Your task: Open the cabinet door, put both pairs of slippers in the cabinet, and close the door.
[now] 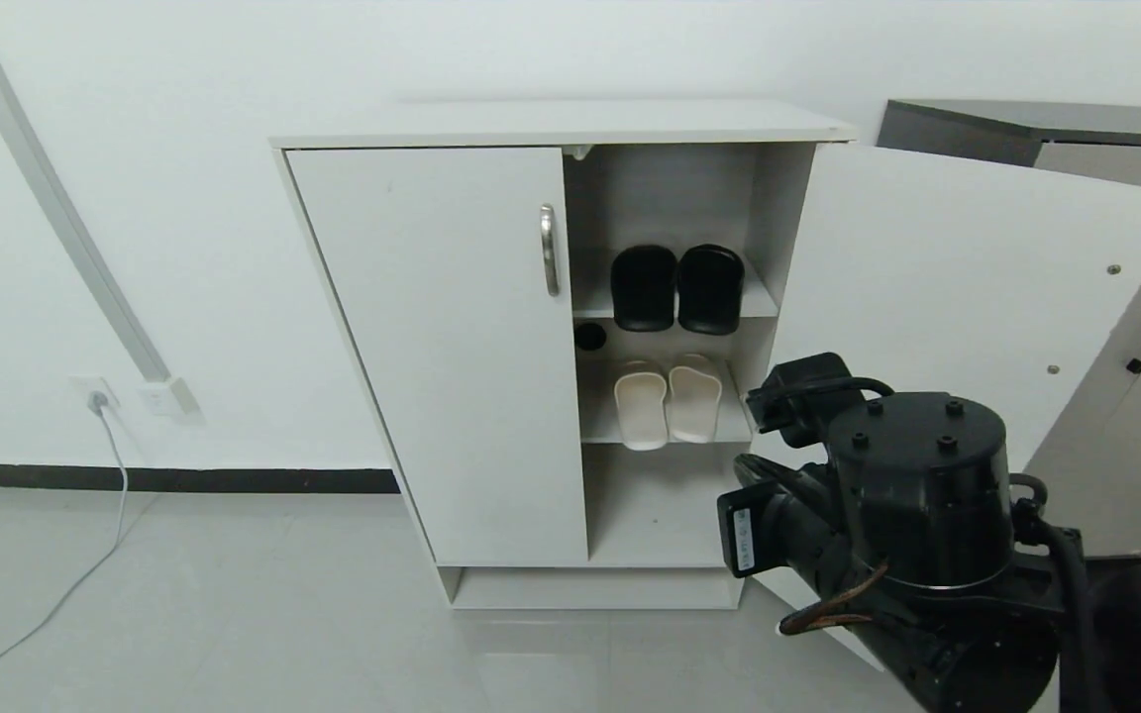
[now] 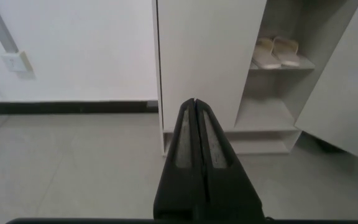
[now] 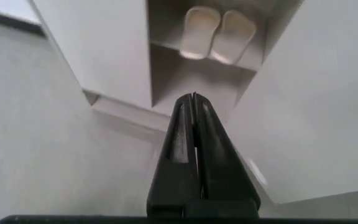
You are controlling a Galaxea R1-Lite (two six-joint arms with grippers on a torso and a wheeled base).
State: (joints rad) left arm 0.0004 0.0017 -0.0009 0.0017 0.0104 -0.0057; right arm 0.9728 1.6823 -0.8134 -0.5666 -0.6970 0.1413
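Two black slide slippers (image 1: 644, 287) are noted mid head view; two cream slide slippers (image 3: 199, 31) in wrist views; left gripper (image 2: 194, 102) and right gripper (image 3: 193, 98) closed, empty.

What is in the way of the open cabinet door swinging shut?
No loose object: black slippers and white slippers sit inside on shelves. The shut right gripper sits before the inner face of the open door, likely in its swing.
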